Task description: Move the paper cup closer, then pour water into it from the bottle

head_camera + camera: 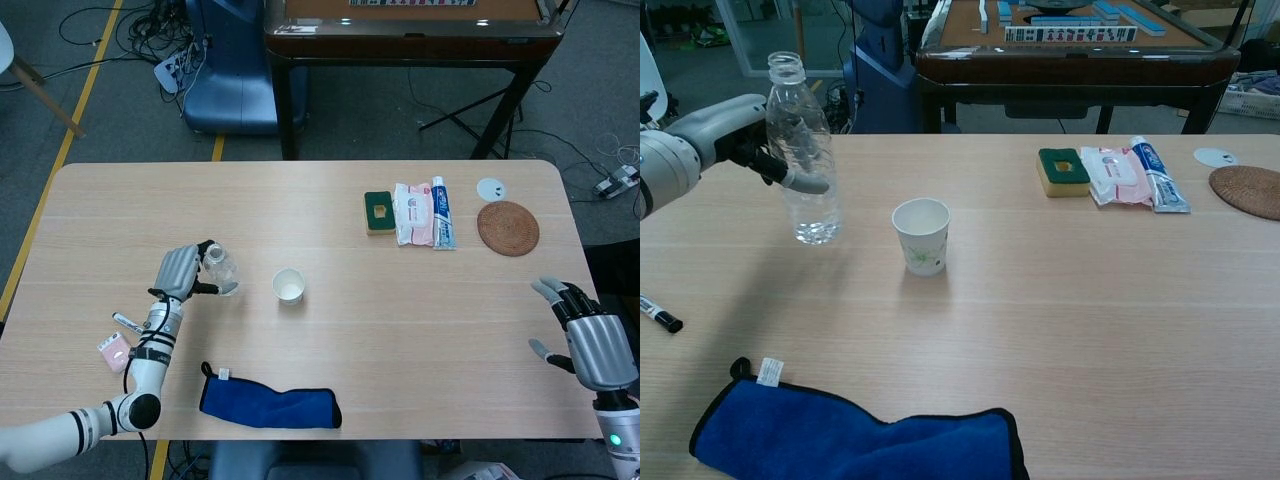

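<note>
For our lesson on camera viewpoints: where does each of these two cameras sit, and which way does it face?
Head view: high up, looking steeply down on the whole table; shows the left hand holding the bottle, and the empty right hand.
Chest view: low, at the near edge, facing forward and slanting down across the table; shows only the left hand.
Both share the bottle, cup and blue cloth.

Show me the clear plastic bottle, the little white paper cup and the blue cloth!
clear plastic bottle (808, 178), chest view, its body.
white paper cup (922, 240), chest view, its side wall.
blue cloth (860, 442), chest view, its middle.
</note>
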Robot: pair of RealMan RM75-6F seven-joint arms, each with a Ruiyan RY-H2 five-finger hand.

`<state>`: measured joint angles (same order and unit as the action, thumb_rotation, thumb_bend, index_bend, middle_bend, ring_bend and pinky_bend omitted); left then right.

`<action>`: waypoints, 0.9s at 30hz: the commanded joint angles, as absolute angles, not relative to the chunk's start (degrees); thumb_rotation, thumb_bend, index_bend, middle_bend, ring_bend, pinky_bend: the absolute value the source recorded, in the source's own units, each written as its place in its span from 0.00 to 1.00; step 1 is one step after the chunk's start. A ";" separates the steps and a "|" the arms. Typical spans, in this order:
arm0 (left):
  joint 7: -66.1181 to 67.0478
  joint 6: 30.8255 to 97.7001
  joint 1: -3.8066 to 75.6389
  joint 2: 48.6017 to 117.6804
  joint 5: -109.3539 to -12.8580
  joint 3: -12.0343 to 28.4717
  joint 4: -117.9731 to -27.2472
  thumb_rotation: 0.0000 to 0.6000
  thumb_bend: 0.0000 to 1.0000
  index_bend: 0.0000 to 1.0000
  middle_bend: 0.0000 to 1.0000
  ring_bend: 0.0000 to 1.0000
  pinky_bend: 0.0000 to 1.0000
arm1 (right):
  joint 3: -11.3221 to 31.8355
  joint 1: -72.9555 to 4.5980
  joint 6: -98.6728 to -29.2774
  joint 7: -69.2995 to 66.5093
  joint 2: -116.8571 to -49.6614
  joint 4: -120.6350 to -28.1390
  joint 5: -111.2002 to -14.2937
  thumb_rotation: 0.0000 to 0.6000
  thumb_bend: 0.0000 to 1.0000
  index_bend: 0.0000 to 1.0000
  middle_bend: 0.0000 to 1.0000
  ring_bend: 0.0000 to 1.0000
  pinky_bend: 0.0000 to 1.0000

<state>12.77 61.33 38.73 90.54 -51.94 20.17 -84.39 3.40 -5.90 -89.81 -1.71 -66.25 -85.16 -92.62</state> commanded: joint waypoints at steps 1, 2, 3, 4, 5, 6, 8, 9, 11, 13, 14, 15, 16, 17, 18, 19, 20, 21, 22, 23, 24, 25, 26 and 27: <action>17.31 63.63 38.46 88.22 -51.08 18.93 -87.81 1.00 0.07 0.61 0.56 0.51 0.50 | 3.35 -5.90 -89.79 -1.71 -66.20 -85.25 -92.67 1.00 0.04 0.20 0.20 0.19 0.46; 18.60 64.12 38.50 87.93 -50.98 18.57 -88.44 1.00 0.07 0.61 0.57 0.51 0.50 | 3.32 -5.89 -89.81 -1.72 -66.17 -85.27 -92.70 1.00 0.04 0.20 0.20 0.19 0.46; 19.55 64.49 38.53 87.78 -50.88 18.30 -88.83 1.00 0.07 0.62 0.58 0.51 0.50 | 3.31 -5.88 -89.82 -1.74 -66.15 -85.28 -92.71 1.00 0.04 0.20 0.20 0.19 0.46; 20.89 64.98 38.63 87.68 -50.76 17.91 -89.28 1.00 0.07 0.63 0.58 0.51 0.50 | 3.30 -5.86 -89.84 -1.79 -66.14 -85.27 -92.73 1.00 0.04 0.20 0.20 0.19 0.46; 21.88 65.28 38.72 87.63 -50.70 17.60 -89.59 1.00 0.07 0.63 0.59 0.52 0.51 | 3.30 -5.86 -89.86 -1.84 -66.12 -85.27 -92.74 1.00 0.04 0.20 0.20 0.19 0.46; 22.89 65.60 38.82 87.60 -50.57 17.31 -89.89 1.00 0.06 0.64 0.60 0.52 0.51 | 3.29 -5.86 -89.87 -1.91 -66.10 -85.27 -92.76 1.00 0.04 0.20 0.20 0.19 0.46; 25.28 66.38 39.13 87.63 -50.17 16.80 -90.58 1.00 0.06 0.64 0.60 0.53 0.52 | 3.30 -5.85 -89.88 -2.06 -66.03 -85.28 -92.74 1.00 0.04 0.20 0.20 0.19 0.46; 26.34 66.73 39.30 87.68 -49.89 16.65 -90.84 1.00 0.06 0.65 0.61 0.53 0.52 | 3.29 -5.84 -89.87 -2.12 -65.99 -85.30 -92.74 1.00 0.04 0.20 0.20 0.19 0.46; 29.34 67.49 39.85 87.75 -48.88 16.37 -91.44 1.00 0.06 0.65 0.61 0.54 0.52 | 3.28 -5.85 -89.85 -2.31 -65.93 -85.30 -92.72 1.00 0.04 0.20 0.20 0.19 0.46; 32.30 68.18 40.47 87.81 -47.24 16.40 -92.23 1.00 0.06 0.65 0.61 0.54 0.52 | 3.27 -5.87 -89.80 -2.51 -65.90 -85.25 -92.72 1.00 0.04 0.20 0.20 0.19 0.46; 33.56 68.43 40.75 87.81 -46.28 16.50 -92.70 1.00 0.06 0.65 0.62 0.54 0.53 | 3.27 -5.88 -89.74 -2.59 -65.88 -85.23 -92.68 1.00 0.04 0.20 0.20 0.19 0.46; 34.93 68.71 41.07 87.81 -45.18 16.63 -93.20 1.00 0.06 0.66 0.62 0.54 0.53 | 3.27 -5.89 -89.70 -2.68 -65.86 -85.21 -92.66 1.00 0.04 0.20 0.20 0.19 0.46; 36.45 69.00 41.48 87.82 -44.01 16.77 -93.70 1.00 0.06 0.66 0.62 0.54 0.53 | 3.27 -5.92 -89.65 -2.80 -65.83 -85.20 -92.63 1.00 0.04 0.20 0.20 0.19 0.46; 38.56 69.43 42.07 87.85 -42.33 16.97 -94.31 1.00 0.07 0.66 0.62 0.54 0.53 | 3.29 -5.95 -89.57 -2.95 -65.76 -85.20 -92.58 1.00 0.04 0.20 0.20 0.19 0.46; 40.17 69.75 42.56 87.90 -40.97 17.15 -94.73 1.00 0.07 0.66 0.62 0.54 0.53 | 3.30 -5.96 -89.54 -3.05 -65.71 -85.20 -92.55 1.00 0.04 0.20 0.20 0.19 0.46; 42.28 70.13 43.23 87.92 -38.87 17.47 -95.33 1.00 0.07 0.65 0.62 0.54 0.53 | 3.30 -5.97 -89.50 -3.23 -65.66 -85.20 -92.51 1.00 0.04 0.20 0.20 0.19 0.46; 43.82 70.34 43.80 87.91 -37.14 17.79 -95.79 1.00 0.07 0.65 0.62 0.54 0.53 | 3.29 -5.97 -89.49 -3.40 -65.61 -85.19 -92.50 1.00 0.04 0.20 0.20 0.19 0.46; 45.33 70.60 44.38 87.90 -35.46 18.10 -96.19 1.00 0.07 0.65 0.62 0.54 0.53 | 3.29 -5.96 -89.49 -3.54 -65.57 -85.18 -92.48 1.00 0.04 0.20 0.20 0.19 0.46; 46.75 70.92 44.97 87.91 -33.94 18.37 -96.53 1.00 0.06 0.65 0.62 0.54 0.53 | 3.30 -5.96 -89.48 -3.65 -65.53 -85.17 -92.46 1.00 0.04 0.20 0.20 0.19 0.46; 48.38 71.44 45.71 88.04 -32.27 18.68 -96.84 1.00 0.06 0.65 0.62 0.54 0.53 | 3.28 -5.96 -89.45 -3.80 -65.49 -85.13 -92.44 1.00 0.04 0.20 0.20 0.19 0.46; 49.40 71.88 46.23 88.17 -31.28 18.86 -97.00 1.00 0.06 0.65 0.62 0.54 0.53 | 3.28 -5.97 -89.42 -3.92 -65.46 -85.11 -92.42 1.00 0.04 0.20 0.20 0.19 0.46; 50.29 72.33 46.70 88.34 -30.40 19.01 -97.11 1.00 0.06 0.65 0.62 0.54 0.53 | 3.28 -5.98 -89.38 -4.05 -65.43 -85.10 -92.40 1.00 0.04 0.20 0.20 0.19 0.46; 51.31 72.93 47.28 88.60 -29.39 19.19 -97.26 1.00 0.07 0.65 0.62 0.54 0.53 | 3.27 -6.00 -89.32 -4.18 -65.39 -85.07 -92.39 1.00 0.04 0.20 0.20 0.19 0.46; 51.99 73.36 47.69 88.80 -28.74 19.29 -97.32 1.00 0.07 0.65 0.62 0.54 0.53 | 3.27 -6.02 -89.27 -4.29 -65.36 -85.05 -92.38 1.00 0.04 0.20 0.20 0.19 0.46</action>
